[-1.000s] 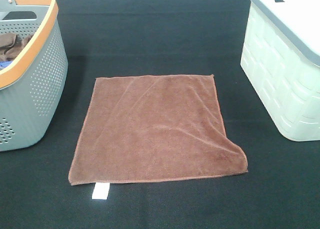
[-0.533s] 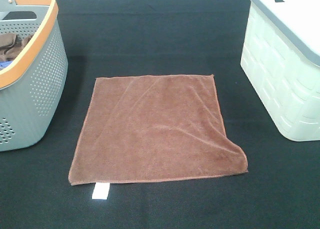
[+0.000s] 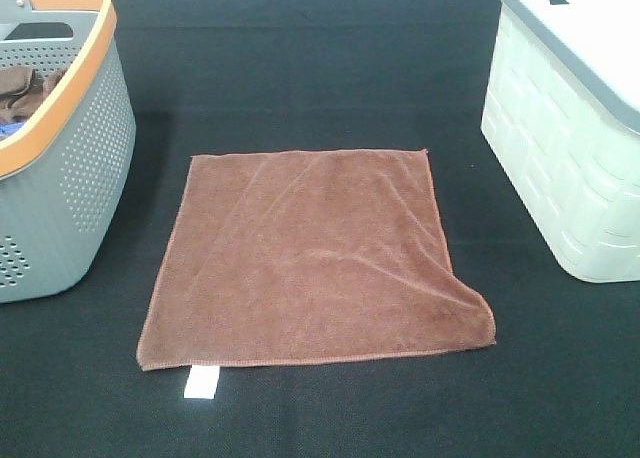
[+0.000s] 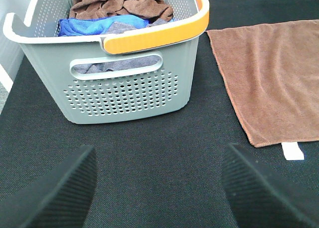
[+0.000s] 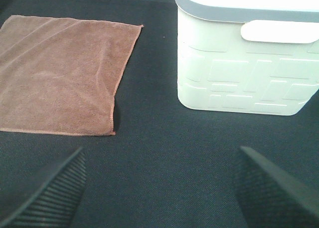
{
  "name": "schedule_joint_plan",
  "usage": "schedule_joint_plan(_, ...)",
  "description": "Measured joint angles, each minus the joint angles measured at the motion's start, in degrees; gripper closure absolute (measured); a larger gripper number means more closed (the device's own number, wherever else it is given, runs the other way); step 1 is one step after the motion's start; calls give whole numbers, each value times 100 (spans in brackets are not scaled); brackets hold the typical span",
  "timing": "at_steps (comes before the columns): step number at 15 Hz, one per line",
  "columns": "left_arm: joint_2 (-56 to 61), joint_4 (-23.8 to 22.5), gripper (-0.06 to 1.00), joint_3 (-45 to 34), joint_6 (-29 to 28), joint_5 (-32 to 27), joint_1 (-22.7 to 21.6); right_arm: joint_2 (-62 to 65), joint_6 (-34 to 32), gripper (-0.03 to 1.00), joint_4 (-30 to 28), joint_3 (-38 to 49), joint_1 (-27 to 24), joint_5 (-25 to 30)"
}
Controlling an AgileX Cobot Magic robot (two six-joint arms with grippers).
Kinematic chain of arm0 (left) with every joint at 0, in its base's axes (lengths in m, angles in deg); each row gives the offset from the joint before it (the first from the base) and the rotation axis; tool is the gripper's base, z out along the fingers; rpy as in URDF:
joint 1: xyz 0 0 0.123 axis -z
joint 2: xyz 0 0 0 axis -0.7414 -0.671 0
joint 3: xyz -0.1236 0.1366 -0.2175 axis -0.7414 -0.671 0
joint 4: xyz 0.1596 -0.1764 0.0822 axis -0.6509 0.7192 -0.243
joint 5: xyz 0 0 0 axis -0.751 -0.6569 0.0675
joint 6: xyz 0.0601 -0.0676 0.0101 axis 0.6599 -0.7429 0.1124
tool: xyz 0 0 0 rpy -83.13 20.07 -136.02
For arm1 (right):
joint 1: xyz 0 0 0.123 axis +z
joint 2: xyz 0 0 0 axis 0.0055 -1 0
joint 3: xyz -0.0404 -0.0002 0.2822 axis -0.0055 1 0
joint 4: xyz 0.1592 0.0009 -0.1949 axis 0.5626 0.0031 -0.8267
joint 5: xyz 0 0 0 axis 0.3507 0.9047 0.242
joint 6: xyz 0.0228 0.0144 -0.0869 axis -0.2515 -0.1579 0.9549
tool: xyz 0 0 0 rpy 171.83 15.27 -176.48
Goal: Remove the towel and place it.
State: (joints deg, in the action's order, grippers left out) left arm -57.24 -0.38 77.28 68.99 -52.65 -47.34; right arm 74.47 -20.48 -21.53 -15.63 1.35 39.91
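A brown towel (image 3: 315,258) lies spread flat on the black table, with a white tag (image 3: 201,382) at its near left corner. It also shows in the left wrist view (image 4: 274,78) and the right wrist view (image 5: 60,73). Neither gripper shows in the exterior high view. My left gripper (image 4: 159,188) is open and empty, near the table's front, facing the grey basket (image 4: 124,88). My right gripper (image 5: 159,188) is open and empty, near the front, facing the white bin (image 5: 244,63).
A grey perforated basket with an orange rim (image 3: 60,158) stands at the left and holds brown and blue cloths (image 4: 114,14). A pale white bin with a grey rim (image 3: 570,128) stands at the right.
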Motion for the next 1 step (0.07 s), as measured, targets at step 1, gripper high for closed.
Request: schedule_joint_plan(1, 0, 0, 26, 0, 0, 0, 0, 0, 0, 20, 0, 0, 0, 0)
